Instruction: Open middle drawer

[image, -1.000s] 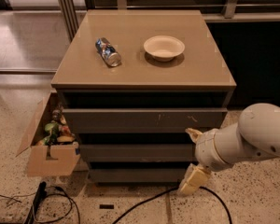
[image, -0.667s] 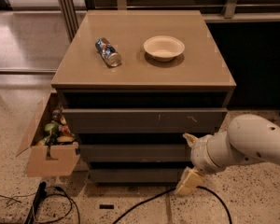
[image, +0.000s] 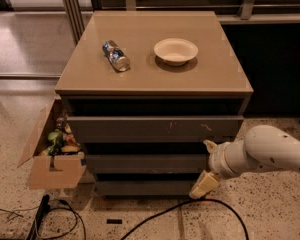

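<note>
The cabinet (image: pixel 155 79) shows three stacked drawer fronts. The middle drawer (image: pixel 145 163) is a plain grey-brown front under the scratched top front (image: pixel 155 129), and it sits nearly flush with the fronts around it. My gripper (image: pixel 206 165) is at this drawer's right end, reaching in from the right on a white arm (image: pixel 270 151). It is open, with one cream fingertip (image: pixel 210 145) near the drawer's upper edge and the other (image: pixel 201 185) down by the lowest drawer (image: pixel 145 187). Nothing is held.
A crushed can (image: pixel 116 55) and a cream bowl (image: pixel 175 50) rest on the cabinet top. An open cardboard box (image: pixel 52 164) of items stands on the floor at the left. Black cables (image: pixel 180 211) run across the speckled floor in front.
The arm and gripper have moved lower, still by the right end of the drawer fronts. The drawers, can and bowl have not moved.
</note>
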{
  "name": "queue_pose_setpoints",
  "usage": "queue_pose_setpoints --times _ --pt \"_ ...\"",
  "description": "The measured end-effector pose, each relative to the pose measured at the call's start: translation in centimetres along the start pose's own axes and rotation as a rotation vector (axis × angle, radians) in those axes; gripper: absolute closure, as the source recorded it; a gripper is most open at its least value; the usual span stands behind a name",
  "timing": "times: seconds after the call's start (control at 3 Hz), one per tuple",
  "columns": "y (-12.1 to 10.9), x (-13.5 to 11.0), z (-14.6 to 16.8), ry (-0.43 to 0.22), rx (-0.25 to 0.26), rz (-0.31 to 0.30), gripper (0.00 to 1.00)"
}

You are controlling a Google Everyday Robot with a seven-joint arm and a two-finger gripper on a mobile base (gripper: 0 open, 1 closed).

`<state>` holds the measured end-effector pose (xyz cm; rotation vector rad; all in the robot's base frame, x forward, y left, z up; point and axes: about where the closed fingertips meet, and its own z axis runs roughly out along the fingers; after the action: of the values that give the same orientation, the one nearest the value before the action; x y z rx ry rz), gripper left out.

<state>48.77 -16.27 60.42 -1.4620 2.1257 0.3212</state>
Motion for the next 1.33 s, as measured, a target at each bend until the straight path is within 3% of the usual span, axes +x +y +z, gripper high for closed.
queue_pose_setpoints --times 0.33,0.67,1.0,1.33 --pt "-0.6 0.2 0.3 -0.006 0.001 0.014 0.0" --pt "-0.7 -0.3 1.5 -0.018 0.002 -0.022 0.0" --pt "-1.4 -0.5 4.9 -0.032 0.001 -0.098 0.0" --pt "-1.6 0.8 7.4 -0.035 -0.016 -0.138 0.0"
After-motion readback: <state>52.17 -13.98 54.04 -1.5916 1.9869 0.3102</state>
